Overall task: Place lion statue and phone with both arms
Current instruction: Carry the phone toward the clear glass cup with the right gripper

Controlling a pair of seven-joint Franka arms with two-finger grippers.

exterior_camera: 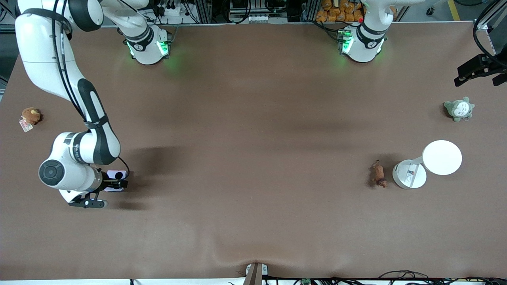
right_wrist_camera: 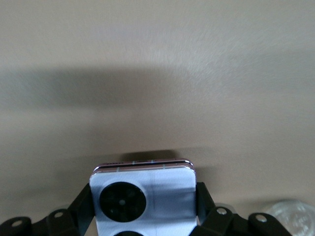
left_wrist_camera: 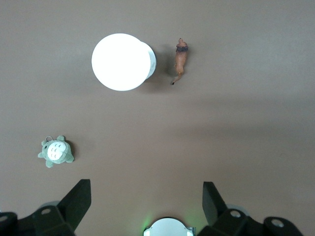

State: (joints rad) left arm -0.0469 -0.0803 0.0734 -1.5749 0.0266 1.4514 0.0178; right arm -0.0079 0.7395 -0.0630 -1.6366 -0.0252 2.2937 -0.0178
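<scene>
Phone (exterior_camera: 115,175) and lion statue (exterior_camera: 379,174) sit at the two ends of your brown worktop (exterior_camera: 253,138). From the front camera, you see the phone at the right arm's end, caught sideways in the right tool (exterior_camera: 118,183), low against the worktop, though contact cannot be made out. The lion statue lies on the cloth toward the left arm's end, just beside the base of a white round lamp (exterior_camera: 429,163). A grey-green plush (exterior_camera: 458,109) rests farther from the camera than the lamp, and a brown plush (exterior_camera: 30,116) lies at the right arm's end. You will notice the cloth ripples at the edge nearest the camera, and racks with cables line the room along the arms' bases.

Through the left wrist camera, the left tool (left_wrist_camera: 146,202) hangs high over the worktop with its fingers spread wide and nothing between them; you look down on the lamp, the lion statue close beside it and the grey-green plush well apart.

Through the right wrist camera, the right tool's fingers (right_wrist_camera: 84,206) press both side edges of the lavender phone, whose round black camera circle (right_wrist_camera: 122,201) faces you.
</scene>
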